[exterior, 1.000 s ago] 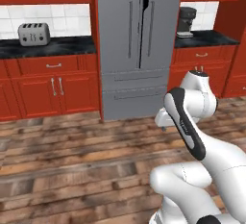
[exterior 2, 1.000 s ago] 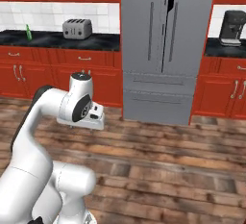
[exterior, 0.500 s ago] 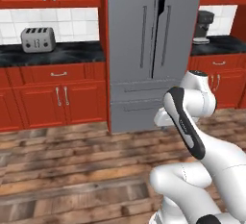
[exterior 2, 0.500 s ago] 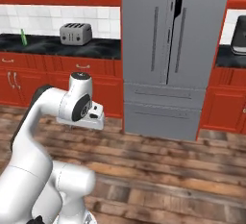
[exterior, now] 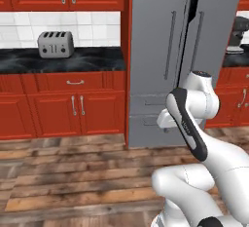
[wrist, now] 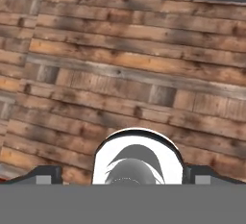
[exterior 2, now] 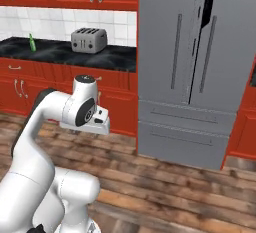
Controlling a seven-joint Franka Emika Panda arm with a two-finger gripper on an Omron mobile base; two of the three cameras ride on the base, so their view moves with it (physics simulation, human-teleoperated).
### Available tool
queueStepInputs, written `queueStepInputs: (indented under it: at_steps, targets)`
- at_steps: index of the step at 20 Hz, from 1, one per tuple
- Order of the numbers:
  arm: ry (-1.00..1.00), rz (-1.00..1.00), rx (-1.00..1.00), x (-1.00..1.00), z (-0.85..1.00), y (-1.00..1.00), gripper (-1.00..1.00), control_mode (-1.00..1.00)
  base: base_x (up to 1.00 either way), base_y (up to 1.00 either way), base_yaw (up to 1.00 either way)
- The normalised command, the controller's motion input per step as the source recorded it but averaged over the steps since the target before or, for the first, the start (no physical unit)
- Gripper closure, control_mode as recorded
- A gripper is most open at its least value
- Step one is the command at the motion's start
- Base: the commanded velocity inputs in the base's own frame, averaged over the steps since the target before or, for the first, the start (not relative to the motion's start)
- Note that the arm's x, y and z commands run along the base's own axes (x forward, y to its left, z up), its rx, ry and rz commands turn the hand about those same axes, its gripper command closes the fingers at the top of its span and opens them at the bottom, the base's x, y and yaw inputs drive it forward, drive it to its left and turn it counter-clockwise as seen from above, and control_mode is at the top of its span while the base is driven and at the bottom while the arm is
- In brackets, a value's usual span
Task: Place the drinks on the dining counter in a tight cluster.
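Going left to right in the right base view, a green bottle (exterior 2: 32, 42) is standing upright near the far left end of the narrow wall counter (exterior 2: 60, 56), well apart from the toaster (exterior 2: 88, 40) sitting further along the same counter; the fridge (exterior 2: 195, 72) is filling the right side. The arm is tucked over the wooden floor (wrist: 120, 69), with the gripper (wrist: 124, 175) pointing down at bare planks, its fingers spread wide and carrying nothing. The other two drinks and the dining counter are not visible from here.

The step in hand is judged to be travel toward a drink. To do it well, the base should be squaring up to the wall counter's left end, stopping close enough that the arm is reaching the bottle without stretching, and keeping the fingers wide until they are straddling the glass.
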Motion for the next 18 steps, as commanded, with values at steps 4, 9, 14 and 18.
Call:
queueStepInputs:
  at_steps: [4, 9, 14, 18]
  targets:
    - [0.0, 0.0, 0.0, 0.0, 0.0, 0.0, -1.0, 1.0, 0.68, 0.18, 0.32]
    - [0.0, 0.0, 0.0, 0.0, 0.0, 0.0, -1.0, 1.0, 0.77, 0.31, 0.14]
    - [0.0, 0.0, 0.0, 0.0, 0.0, 0.0, -1.0, 1.0, 0.77, 0.49, 0.0]
    - [0.0, 0.0, 0.0, 0.0, 0.0, 0.0, -1.0, 1.0, 0.69, 0.58, 0.0]
